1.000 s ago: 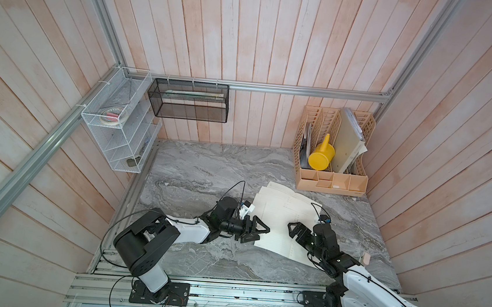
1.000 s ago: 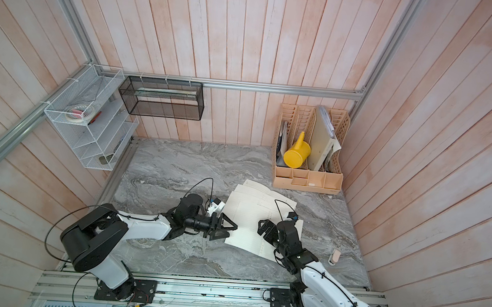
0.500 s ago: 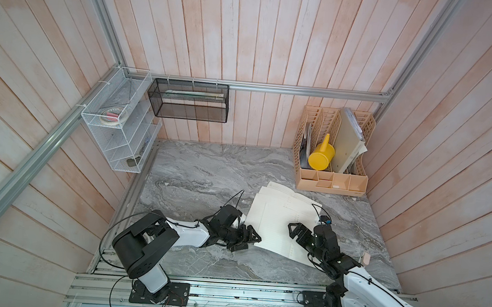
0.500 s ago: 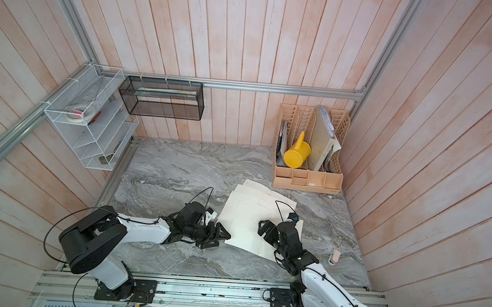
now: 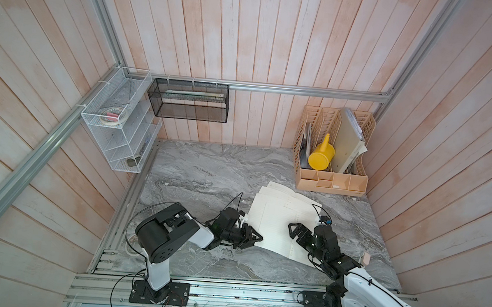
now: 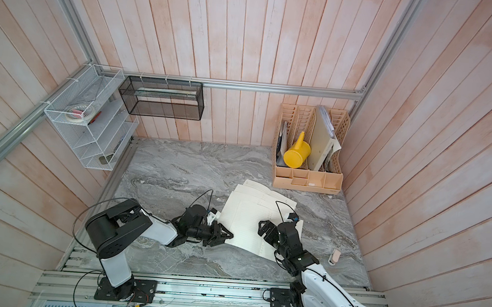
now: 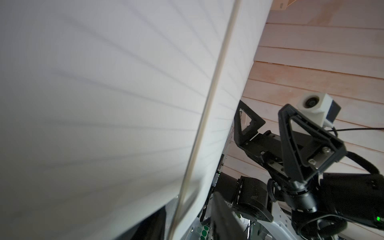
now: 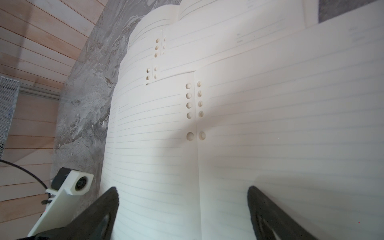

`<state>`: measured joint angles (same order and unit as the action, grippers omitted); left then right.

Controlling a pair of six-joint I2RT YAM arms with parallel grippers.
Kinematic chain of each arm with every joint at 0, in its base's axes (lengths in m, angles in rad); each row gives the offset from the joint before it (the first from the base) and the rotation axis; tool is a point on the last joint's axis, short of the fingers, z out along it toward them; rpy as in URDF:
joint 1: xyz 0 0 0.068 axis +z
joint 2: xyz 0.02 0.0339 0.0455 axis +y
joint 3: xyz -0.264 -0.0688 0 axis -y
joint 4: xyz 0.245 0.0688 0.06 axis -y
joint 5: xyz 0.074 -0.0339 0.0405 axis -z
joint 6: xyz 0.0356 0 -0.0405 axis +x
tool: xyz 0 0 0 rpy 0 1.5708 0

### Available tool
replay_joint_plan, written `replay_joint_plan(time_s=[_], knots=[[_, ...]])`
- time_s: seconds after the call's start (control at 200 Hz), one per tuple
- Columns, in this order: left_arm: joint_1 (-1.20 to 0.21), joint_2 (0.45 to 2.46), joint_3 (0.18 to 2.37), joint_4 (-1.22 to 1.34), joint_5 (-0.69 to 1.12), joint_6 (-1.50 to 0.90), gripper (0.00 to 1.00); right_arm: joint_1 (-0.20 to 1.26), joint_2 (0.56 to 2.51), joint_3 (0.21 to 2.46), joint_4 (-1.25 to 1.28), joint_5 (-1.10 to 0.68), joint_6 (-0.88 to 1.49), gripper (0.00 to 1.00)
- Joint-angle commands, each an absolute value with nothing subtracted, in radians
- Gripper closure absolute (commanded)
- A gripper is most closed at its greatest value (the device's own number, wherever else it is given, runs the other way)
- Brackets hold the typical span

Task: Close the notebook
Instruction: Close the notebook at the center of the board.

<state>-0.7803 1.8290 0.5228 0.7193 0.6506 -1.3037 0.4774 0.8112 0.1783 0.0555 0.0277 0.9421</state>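
Two pincers worked at the open notebook (image 5: 275,220) on the grey marble tabletop (image 5: 206,172) in a top view. The left pincer (image 5: 254,240) lay low with its tips at the nearest edge of a cream page. The right pincer (image 5: 294,233) stood over the lined page just beyond, jaws spread wide and holding nothing. In a top view the notebook (image 6: 248,218) again stretched away ahead of the left pincer (image 6: 225,236) and under the right pincer (image 6: 264,228). From the left wrist, a lined sheet of the notebook (image 7: 104,104) filled most of the frame, close in front of the pincer. Its edge ran down between the dark fingers (image 7: 224,218), but whether they pinched it or only straddled it could not be told. Past the sheet the right pincer (image 7: 265,112) faced it, open. From the right wrist, hole-punched lined pages of the notebook (image 8: 270,124) spread beneath and ahead of the right pincer (image 8: 182,191), whose fingers stood well apart. The left arm's white wrist camera (image 8: 81,182) sat just beside one finger.
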Motion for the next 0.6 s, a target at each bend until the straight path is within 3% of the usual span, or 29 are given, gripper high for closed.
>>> replay_joint_plan(time_s=[0.0, 0.07, 0.39, 0.48, 0.595], knots=[[-0.784, 1.855, 0.479, 0.959, 0.677, -1.416, 0.88, 0.484, 0.816, 0.164, 0.008, 0.015, 0.953, 0.02], [-0.784, 1.861, 0.467, 1.008, 0.691, -1.436, 1.00, 0.485, 0.819, 0.169, 0.014, 0.013, 0.950, 0.02], [-0.790, 1.747, 0.493, 0.992, 0.800, -1.429, 1.00, 0.489, 0.852, 0.313, -0.042, 0.033, 0.875, 0.02], [-0.790, 1.659, 0.534, 0.832, 0.812, -1.345, 1.00, 0.489, 0.885, 0.376, -0.051, 0.028, 0.849, 0.02], [-0.785, 1.535, 0.661, 0.379, 0.756, -1.093, 1.00, 0.494, 0.936, 0.449, -0.033, 0.014, 0.828, 0.02]])
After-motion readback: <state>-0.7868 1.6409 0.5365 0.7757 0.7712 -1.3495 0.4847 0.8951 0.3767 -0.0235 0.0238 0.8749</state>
